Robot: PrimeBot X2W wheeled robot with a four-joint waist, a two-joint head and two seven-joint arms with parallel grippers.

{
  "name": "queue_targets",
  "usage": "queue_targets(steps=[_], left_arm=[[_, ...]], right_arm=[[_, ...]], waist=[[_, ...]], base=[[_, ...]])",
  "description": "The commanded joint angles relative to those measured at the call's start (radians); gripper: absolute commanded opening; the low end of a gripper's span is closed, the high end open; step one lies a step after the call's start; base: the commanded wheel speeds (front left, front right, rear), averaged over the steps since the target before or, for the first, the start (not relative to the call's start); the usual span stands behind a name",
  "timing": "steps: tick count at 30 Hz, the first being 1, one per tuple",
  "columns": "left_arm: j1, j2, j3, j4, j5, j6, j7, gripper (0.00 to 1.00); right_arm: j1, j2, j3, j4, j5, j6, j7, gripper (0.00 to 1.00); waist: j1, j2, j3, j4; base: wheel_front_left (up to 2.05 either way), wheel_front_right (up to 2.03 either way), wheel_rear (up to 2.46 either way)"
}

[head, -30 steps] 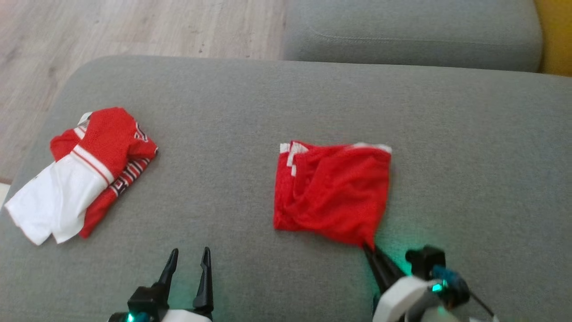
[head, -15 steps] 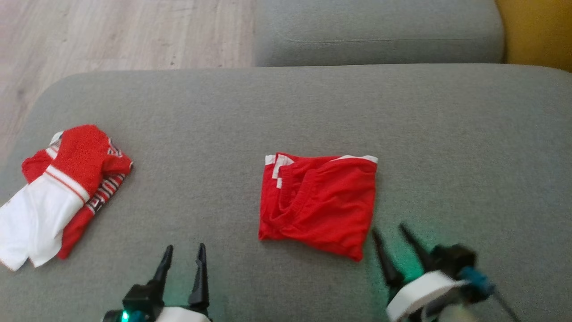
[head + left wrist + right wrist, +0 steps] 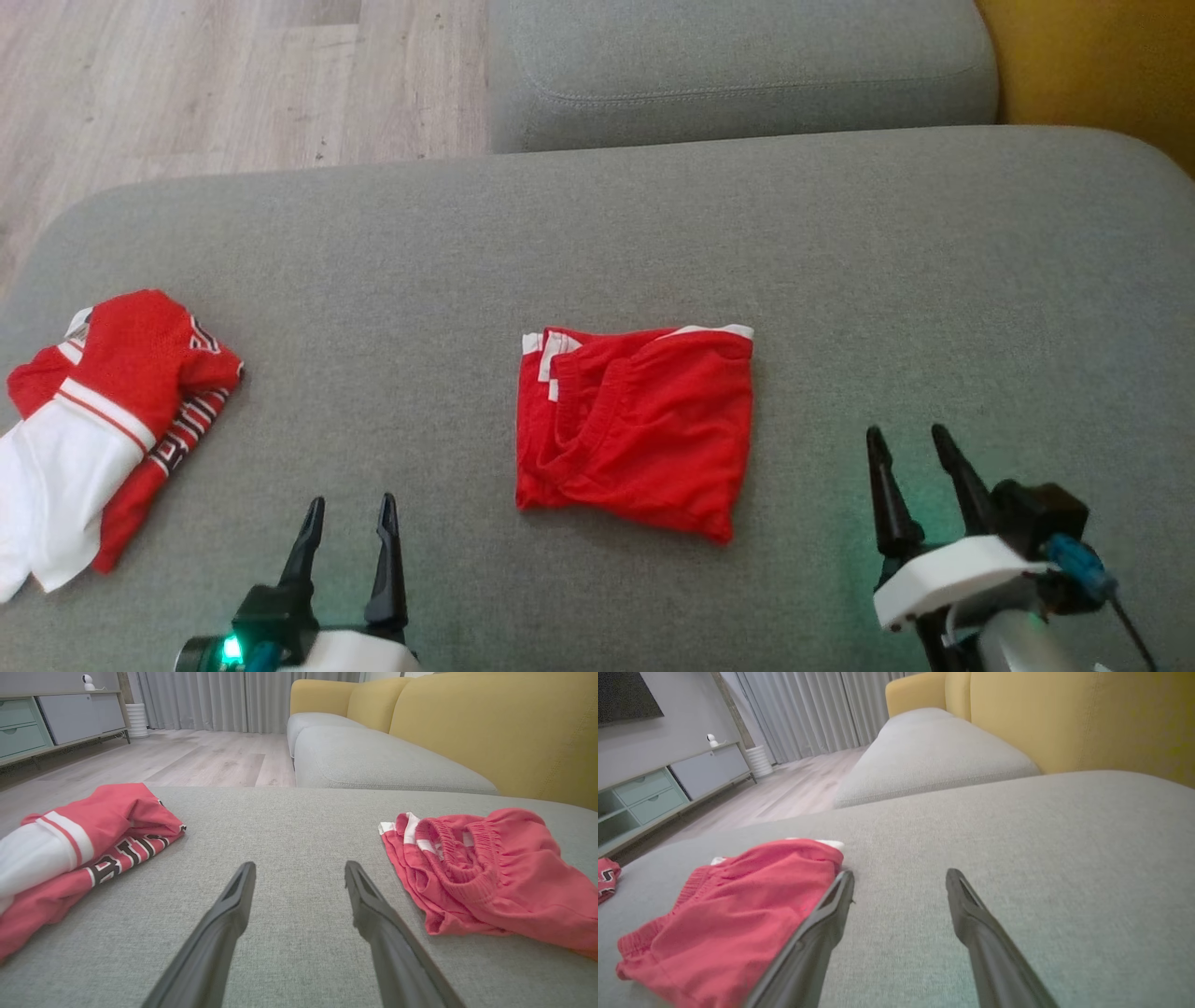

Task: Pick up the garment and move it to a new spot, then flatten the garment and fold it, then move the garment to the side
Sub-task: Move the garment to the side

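Note:
The garment (image 3: 635, 429), red shorts with white trim and an elastic waistband, lies folded into a rough square in the middle of the grey cushion (image 3: 597, 243). It also shows at the right of the left wrist view (image 3: 486, 877) and at the lower left of the right wrist view (image 3: 728, 914). My right gripper (image 3: 907, 435) stands open to the right of the garment, apart from it, with nothing between its fingers (image 3: 899, 873). My left gripper (image 3: 353, 504) is open near the cushion's front edge, left of the garment (image 3: 299, 865), and holds nothing.
A folded red and white jersey (image 3: 103, 420) with black lettering lies at the cushion's left end (image 3: 74, 844). Beyond the cushion are a second grey seat (image 3: 738, 65), a yellow sofa back (image 3: 1092, 65) and wooden floor (image 3: 187, 84).
My right gripper has let go of the garment's near right corner, opened and drawn back to the right. The garment has settled flat. The camera has shifted, so the whole scene sits further left.

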Motion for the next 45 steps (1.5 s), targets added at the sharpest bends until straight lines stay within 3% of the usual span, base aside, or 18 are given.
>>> queue_targets(steps=[1, 13, 22, 23, 24, 26, 33, 45], left_arm=[[-0.032, 0.005, 0.035, -0.025, 0.004, 0.009, -0.005, 1.00], [-0.051, 0.005, -0.025, -0.009, -0.015, -0.004, -0.005, 1.00], [-0.085, 0.005, -0.040, 0.002, -0.008, -0.018, -0.005, 1.00], [-0.086, 0.005, -0.039, 0.002, -0.008, -0.019, -0.005, 1.00], [-0.086, 0.005, -0.037, 0.001, -0.007, -0.019, -0.005, 1.00], [-0.085, 0.005, -0.030, 0.000, -0.008, -0.018, -0.005, 1.00], [-0.088, 0.005, -0.022, -0.004, -0.007, -0.026, -0.005, 1.00], [-0.135, 0.005, -0.077, -0.022, -0.012, -0.043, -0.005, 1.00]], right_arm=[[-0.041, -0.003, 0.026, -0.017, -0.008, -0.001, -0.006, 1.00], [-0.201, -0.003, 0.199, 0.171, 0.092, -0.001, -0.006, 1.00], [-0.331, -0.003, 0.293, 0.439, 0.165, -0.001, -0.006, 1.00], [-0.336, -0.003, 0.309, 0.458, 0.172, -0.001, -0.006, 0.96], [-0.340, -0.003, 0.323, 0.471, 0.183, -0.001, -0.006, 0.00], [-0.347, -0.003, 0.346, 0.479, 0.198, -0.001, -0.006, 0.00], [-0.354, -0.003, 0.334, 0.431, 0.189, -0.001, -0.006, 0.00], [-0.320, -0.003, 0.329, 0.329, 0.195, -0.001, -0.006, 0.00]], waist=[[0.0000, 0.0000, 0.000, 0.002], [0.0000, 0.0000, 0.064, 0.054], [0.0000, 0.0000, 0.124, 0.126], [0.0000, 0.0000, 0.126, 0.127], [0.0000, 0.0000, 0.130, 0.126], [0.0000, 0.0000, 0.134, 0.112], [0.0000, 0.0000, 0.124, -0.003], [0.0000, 0.0000, 0.124, -0.433]], base=[[0.00, 0.00, 0.00], [0.00, 0.00, 0.00], [0.00, 0.00, 0.00], [0.00, 0.00, 0.00], [0.00, 0.00, 0.00], [0.00, 0.00, 0.00], [0.00, 0.00, 0.00], [0.00, 0.00, 0.00]])
